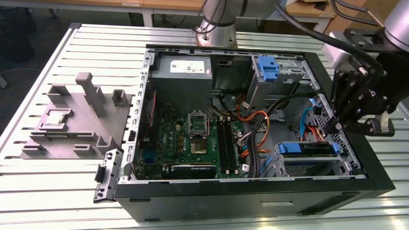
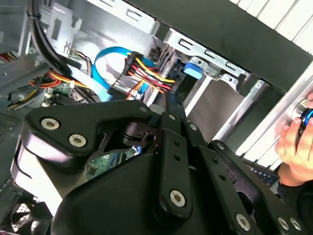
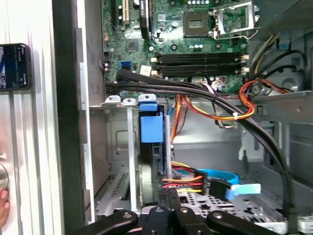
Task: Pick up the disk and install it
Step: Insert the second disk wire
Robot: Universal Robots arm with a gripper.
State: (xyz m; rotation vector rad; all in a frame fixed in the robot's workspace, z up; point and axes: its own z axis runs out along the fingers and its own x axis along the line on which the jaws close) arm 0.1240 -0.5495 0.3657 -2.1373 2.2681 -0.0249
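The disk (image 1: 307, 148) sits in the drive cage at the near corner of the open computer case (image 1: 255, 191), on the exterior view's right, its blue rail facing up. In the first wrist view the disk (image 3: 149, 126) stands edge-on in the metal cage, blue tab at its end. My black gripper (image 1: 334, 127) hovers just above the case's wall on the exterior view's right, a little behind the disk and apart from it. In the first wrist view the gripper (image 3: 171, 198) looks shut, with nothing between its fingers.
Orange, black and blue cables (image 3: 215, 105) run between the motherboard (image 1: 191, 139) and the drive cage. A tall blue bracket (image 1: 267, 67) stands at the case's back. A grey fixture block (image 1: 73, 120) lies on the slatted table. A person's hand (image 2: 293, 142) rests beside the case.
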